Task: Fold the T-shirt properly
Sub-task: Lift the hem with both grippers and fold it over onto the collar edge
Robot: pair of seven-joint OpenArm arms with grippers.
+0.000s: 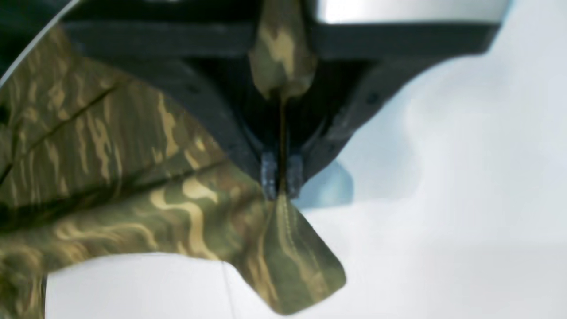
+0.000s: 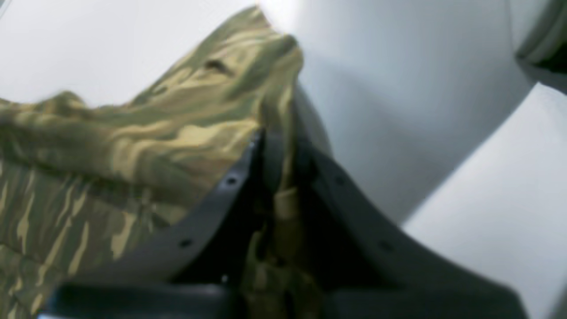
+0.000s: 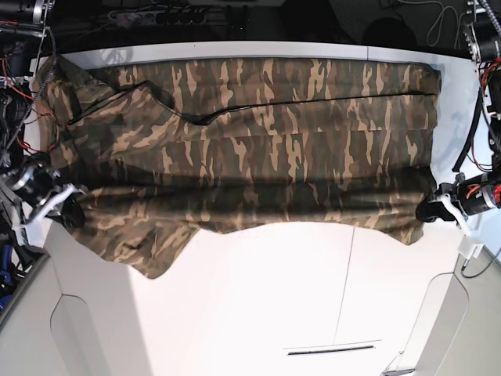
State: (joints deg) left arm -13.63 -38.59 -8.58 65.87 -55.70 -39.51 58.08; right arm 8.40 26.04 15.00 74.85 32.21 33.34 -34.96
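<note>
**Claws pinching the shirt's near edge**

Left claw (image 1: 281, 181), jaws closed on a hem fold of the shirt (image 3: 250, 149); right claw (image 2: 277, 146), likewise clamped on cloth. The shirt lies spread across the white table (image 3: 313, 298), its near edge stretched between both claws.

T-shirt stretched across the table between two grippers

The camouflage T-shirt (image 3: 250, 149) is spread widthwise over the white table (image 3: 258, 298), its near edge lifted and drawn taut. That edge is pinched at one end by the left gripper (image 3: 432, 210), at the view's right, and at the other by the right gripper (image 3: 70, 210). One corner is left hanging below the right gripper.
</note>
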